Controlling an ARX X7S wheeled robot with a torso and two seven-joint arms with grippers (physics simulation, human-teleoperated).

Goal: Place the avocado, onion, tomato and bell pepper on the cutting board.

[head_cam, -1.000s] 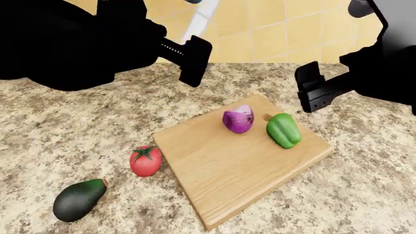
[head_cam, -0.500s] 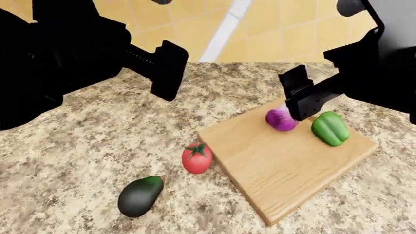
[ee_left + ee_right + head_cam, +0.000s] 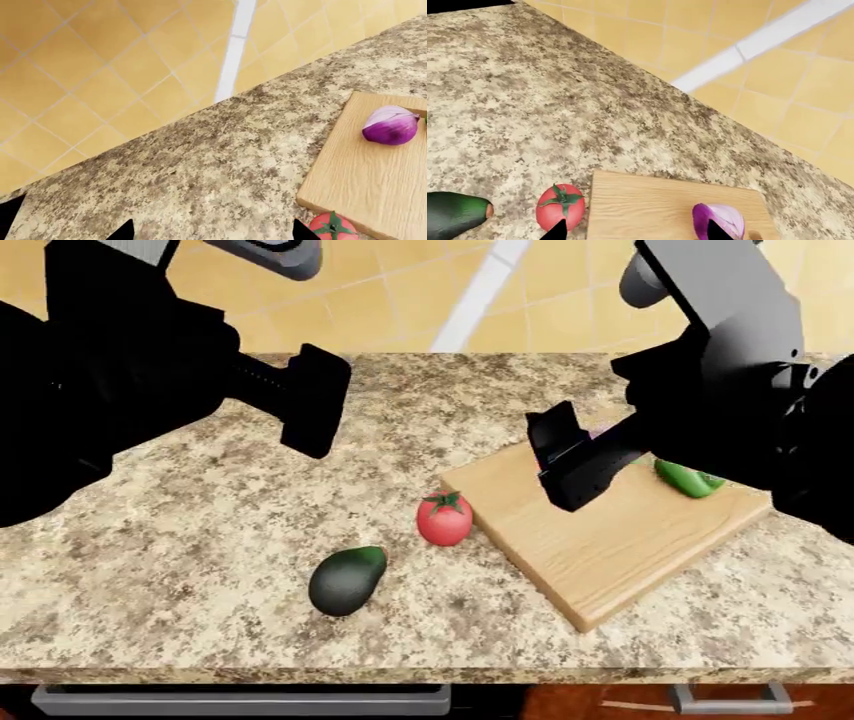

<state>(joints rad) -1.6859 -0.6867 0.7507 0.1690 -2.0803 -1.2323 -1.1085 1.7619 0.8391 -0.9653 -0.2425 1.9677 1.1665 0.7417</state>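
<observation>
Speckled granite counter (image 3: pixel 174 570) holds avocado (image 3: pixel 346 580) and tomato (image 3: pixel 445 519) beside the cutting board (image 3: pixel 607 550), where onion (image 3: pixel 391 125) and bell pepper (image 3: pixel 689 478) sit; both grippers, left (image 3: pixel 312 400) and right (image 3: pixel 571 468), hover empty, jaws spread.

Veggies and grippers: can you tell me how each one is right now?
Avocado: lying on the counter, off the board.
Tomato: on the counter, right beside the board's edge.
Onion: on the board.
Pepper: on the board, partly hidden by the right arm.
Board: flat on the counter.
Left gripper: holding nothing.
Right gripper: holding nothing.
</observation>
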